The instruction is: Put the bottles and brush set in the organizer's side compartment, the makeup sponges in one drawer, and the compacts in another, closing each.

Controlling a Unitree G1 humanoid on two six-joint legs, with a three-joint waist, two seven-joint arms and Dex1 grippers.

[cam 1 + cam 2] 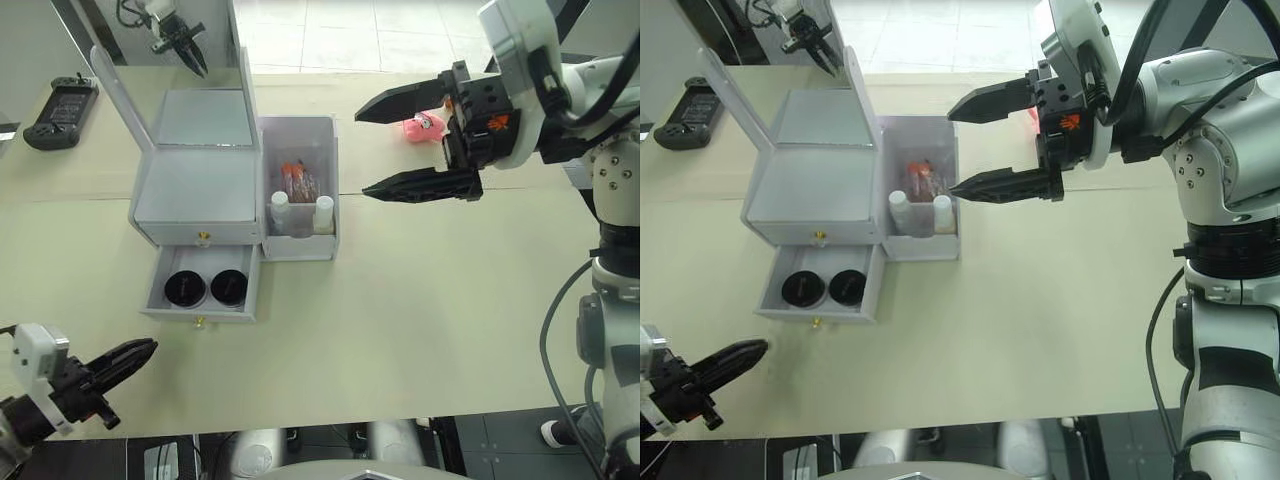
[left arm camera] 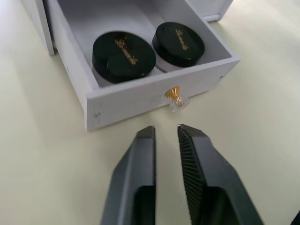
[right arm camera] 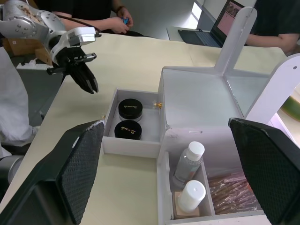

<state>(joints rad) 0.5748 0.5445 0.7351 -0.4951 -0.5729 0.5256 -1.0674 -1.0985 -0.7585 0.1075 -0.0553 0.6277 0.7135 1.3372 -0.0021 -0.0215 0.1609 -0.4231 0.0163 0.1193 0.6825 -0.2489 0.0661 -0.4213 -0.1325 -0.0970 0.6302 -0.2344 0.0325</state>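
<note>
The organizer point(image 1: 195, 190) stands with its mirror lid up. Its lower drawer point(image 1: 200, 312) is pulled out and holds both black-lidded compacts point(image 1: 186, 288) point(image 1: 229, 287); the upper drawer is shut. In the side compartment point(image 1: 300, 246) stand the two white-capped bottles point(image 1: 280, 208) point(image 1: 324, 212), with the brush set point(image 1: 298, 180) behind them. The makeup sponges are out of view. My left gripper point(image 2: 165, 131) hovers above the table, a little in front and to the left of the drawer's gold knob point(image 2: 173, 93), fingers almost together and empty. My right gripper point(image 1: 362, 152) hovers wide open, right of the side compartment.
A pink plush toy point(image 1: 422, 126) lies on the table behind the right gripper. A black controller point(image 1: 60, 110) rests at the far left. People sit at the table's left side, with a laptop point(image 3: 206, 35) nearby.
</note>
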